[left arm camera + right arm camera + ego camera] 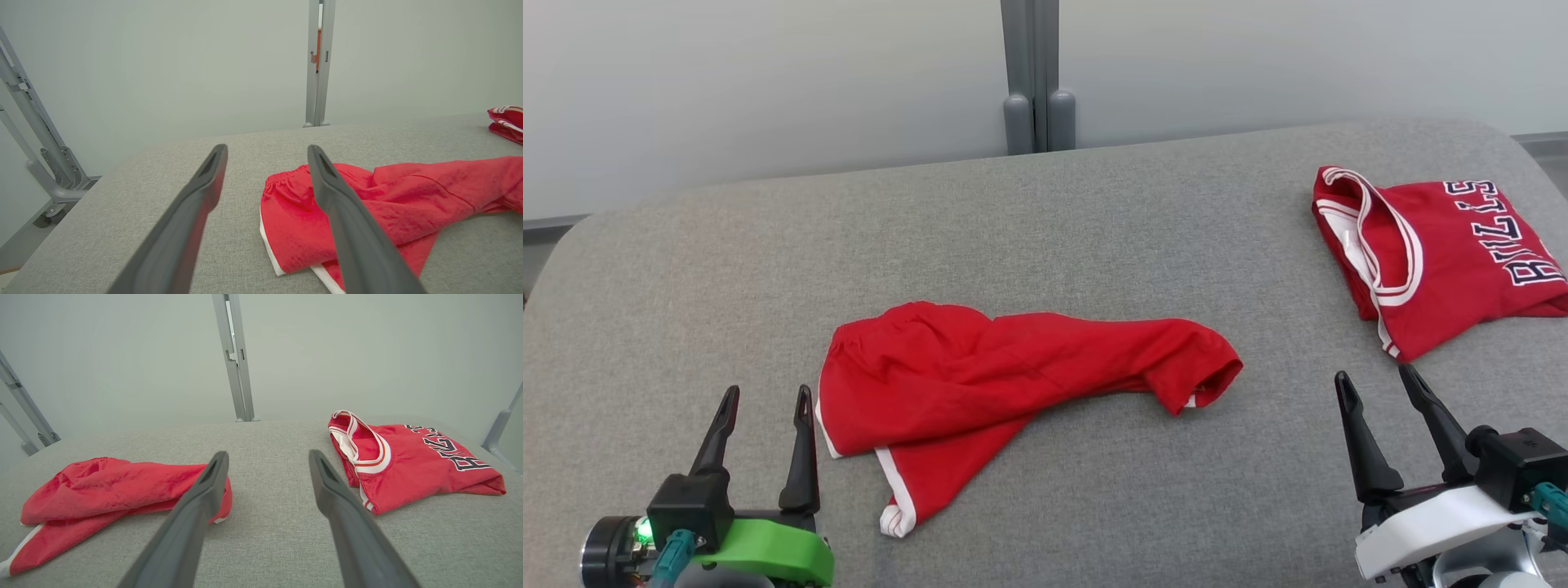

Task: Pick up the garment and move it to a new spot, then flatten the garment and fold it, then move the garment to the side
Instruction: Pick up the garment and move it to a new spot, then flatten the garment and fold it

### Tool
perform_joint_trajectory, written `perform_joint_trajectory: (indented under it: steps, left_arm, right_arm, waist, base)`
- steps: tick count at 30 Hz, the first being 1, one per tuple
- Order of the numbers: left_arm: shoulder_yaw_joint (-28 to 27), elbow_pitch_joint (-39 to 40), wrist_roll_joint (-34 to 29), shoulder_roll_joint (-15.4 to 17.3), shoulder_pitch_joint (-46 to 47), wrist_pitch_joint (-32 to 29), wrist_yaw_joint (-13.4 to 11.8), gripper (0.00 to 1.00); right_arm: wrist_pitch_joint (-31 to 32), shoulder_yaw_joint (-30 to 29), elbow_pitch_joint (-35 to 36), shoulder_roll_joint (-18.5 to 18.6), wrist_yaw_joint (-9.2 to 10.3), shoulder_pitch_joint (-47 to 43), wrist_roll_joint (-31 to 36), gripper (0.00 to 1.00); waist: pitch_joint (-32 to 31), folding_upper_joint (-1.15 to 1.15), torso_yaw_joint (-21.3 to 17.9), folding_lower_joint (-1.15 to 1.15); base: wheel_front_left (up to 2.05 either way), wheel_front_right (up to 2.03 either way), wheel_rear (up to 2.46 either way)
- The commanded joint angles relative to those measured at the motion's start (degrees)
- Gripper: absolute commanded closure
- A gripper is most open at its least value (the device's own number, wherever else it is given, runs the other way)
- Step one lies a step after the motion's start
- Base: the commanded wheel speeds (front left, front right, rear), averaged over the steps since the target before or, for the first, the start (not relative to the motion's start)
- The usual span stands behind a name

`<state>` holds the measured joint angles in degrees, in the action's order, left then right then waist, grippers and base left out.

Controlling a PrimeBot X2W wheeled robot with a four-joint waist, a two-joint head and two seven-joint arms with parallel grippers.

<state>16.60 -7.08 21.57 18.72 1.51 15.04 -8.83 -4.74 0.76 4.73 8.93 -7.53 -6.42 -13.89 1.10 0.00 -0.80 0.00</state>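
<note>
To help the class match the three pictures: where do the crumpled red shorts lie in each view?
Head view: red shorts at the centre.
Left wrist view: red shorts at the lower right.
Right wrist view: red shorts at the lower left.
Shared landmark: the grey post standing upright beyond the far edge.

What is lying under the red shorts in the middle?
The red shorts rest on the grey fabric surface. Anything beneath their crumpled folds is covered and cannot be seen.

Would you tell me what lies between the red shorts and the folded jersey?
Nothing lies there: a bare stretch of the grey table separates the shorts from the jersey, as the head view shows.
</note>
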Motion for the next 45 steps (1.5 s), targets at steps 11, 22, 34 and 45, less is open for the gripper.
perform_joint_trajectory:
  steps: [11,22,34,45]
  left_arm:
    - [0.65,0.49,0.24,0.65,-1.27,-0.17,-0.44,0.00]
    - [1.23,1.41,0.04,0.91,-1.37,-0.60,-1.06,0.00]
    - [3.10,1.63,-1.96,0.02,5.15,-0.30,0.07,0.00]
    - [2.95,-0.43,-3.09,-3.79,12.15,0.15,1.55,0.00]
  right_arm:
    - [1.24,-0.27,1.49,-0.38,0.09,-1.35,0.31,0.00]
    - [1.17,-0.44,1.47,-0.57,0.09,-1.27,0.24,0.00]
    - [2.10,1.16,-1.14,1.99,0.09,3.80,-0.96,0.00]
    - [3.37,9.08,-13.89,4.48,0.09,14.63,-5.77,0.00]
  waist:
    - [-1.00,0.00,-0.15,0.00]
    - [-0.65,0.00,-0.10,0.00]
    - [5.92,0.00,3.53,0.00]
    - [12.85,0.00,7.52,0.00]
  base:
    - [0.00,0.00,0.00]
    - [0.00,0.00,0.00]
    - [0.00,0.00,0.00]
    - [0.00,0.00,0.00]
